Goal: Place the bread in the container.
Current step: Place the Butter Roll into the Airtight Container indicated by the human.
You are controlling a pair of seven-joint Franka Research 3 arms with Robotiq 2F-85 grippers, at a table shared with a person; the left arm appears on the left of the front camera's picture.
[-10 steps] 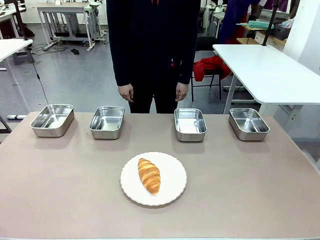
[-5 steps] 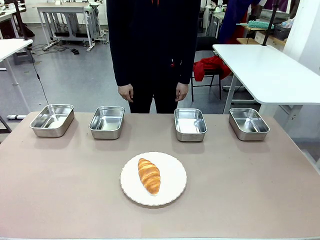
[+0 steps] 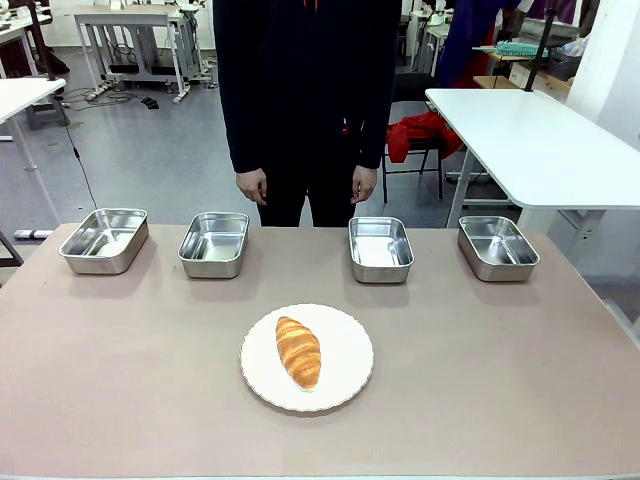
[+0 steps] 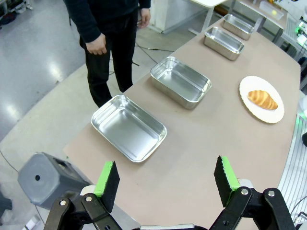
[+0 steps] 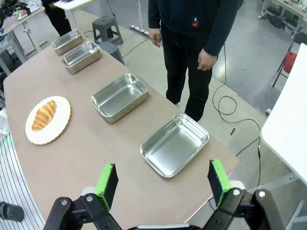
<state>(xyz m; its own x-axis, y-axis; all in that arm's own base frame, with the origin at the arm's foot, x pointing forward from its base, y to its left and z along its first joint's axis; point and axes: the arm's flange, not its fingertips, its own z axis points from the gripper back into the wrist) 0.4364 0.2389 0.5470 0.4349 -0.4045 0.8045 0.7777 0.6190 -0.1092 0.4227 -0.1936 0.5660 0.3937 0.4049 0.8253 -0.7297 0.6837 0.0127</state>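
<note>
The bread [image 3: 298,351], a golden-brown croissant, lies on a white scalloped plate [image 3: 345,375] near the table's front middle; it also appears in the left wrist view [image 4: 262,99] and the right wrist view [image 5: 43,115]. Several steel containers stand in a row along the far edge, all bare inside: [image 3: 104,240], [image 3: 214,243], [image 3: 380,248], [image 3: 497,247]. My left gripper [image 4: 166,177] hangs open high above the table's left end, over bare tabletop near a container [image 4: 129,128]. My right gripper [image 5: 163,179] is open above the right end, near another container [image 5: 174,144].
A person in dark clothes [image 3: 305,90] stands at the far side, hands [image 3: 252,185] hanging down by the thighs. A grey stool [image 4: 45,177] sits off the table's left end. A white table [image 3: 530,140] stands at the back right.
</note>
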